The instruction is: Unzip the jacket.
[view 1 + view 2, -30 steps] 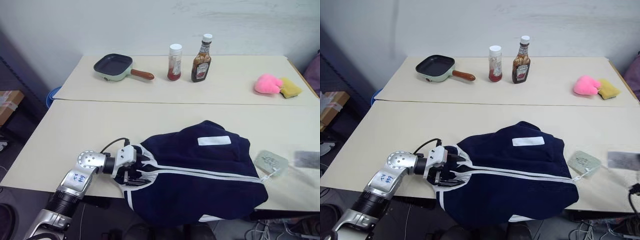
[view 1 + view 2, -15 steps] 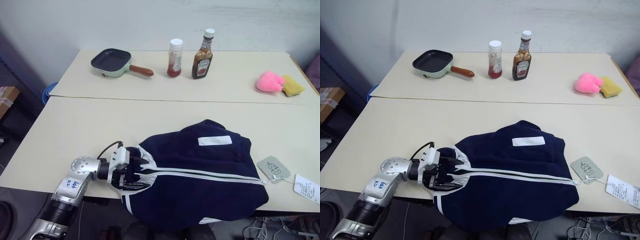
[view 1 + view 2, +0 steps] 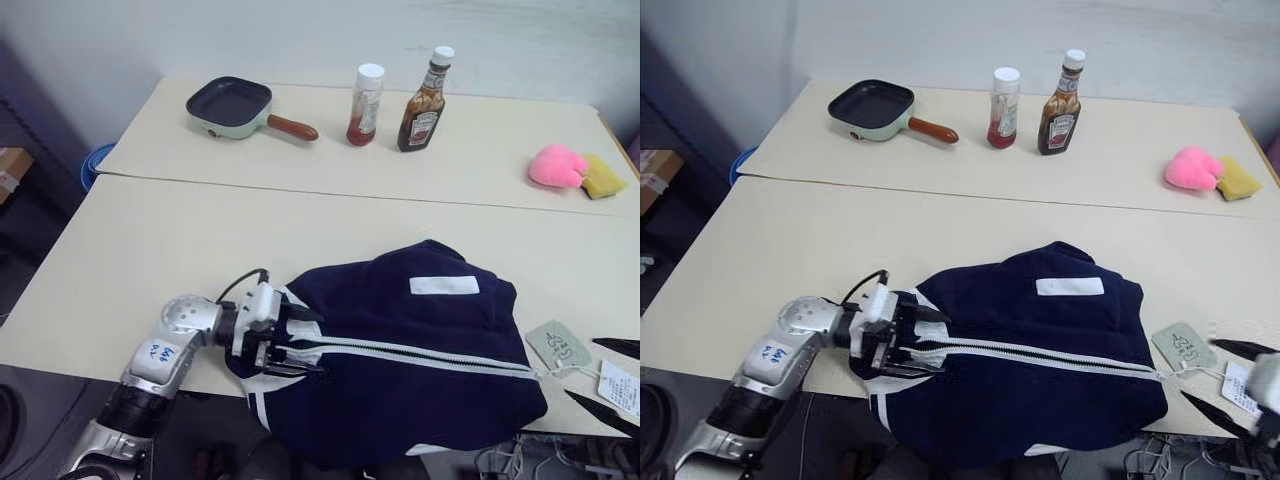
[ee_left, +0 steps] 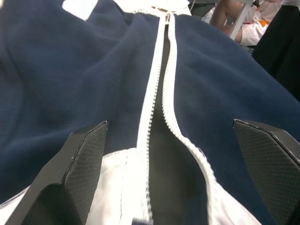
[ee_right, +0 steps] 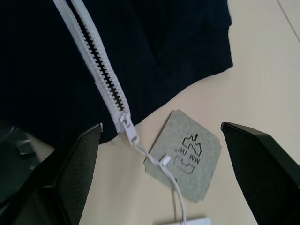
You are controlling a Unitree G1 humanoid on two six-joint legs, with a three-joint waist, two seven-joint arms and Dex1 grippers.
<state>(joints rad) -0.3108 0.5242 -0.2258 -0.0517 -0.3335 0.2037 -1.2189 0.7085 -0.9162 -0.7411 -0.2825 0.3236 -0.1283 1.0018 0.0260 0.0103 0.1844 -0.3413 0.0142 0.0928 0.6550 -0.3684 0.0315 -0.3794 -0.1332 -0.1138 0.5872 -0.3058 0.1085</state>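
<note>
Beige table (image 3: 150, 260) holds the jacket (image 3: 420, 380); its zipper (image 3: 420, 352) runs crosswise, slider (image 5: 129, 133) ahead of the open right gripper (image 5: 159, 154), left gripper (image 3: 285, 345) open opposite.

wall (image 3: 250, 30): plain white | tables (image 3: 150, 250): two, beige, abutting | floor (image 3: 30, 230): dark
</note>
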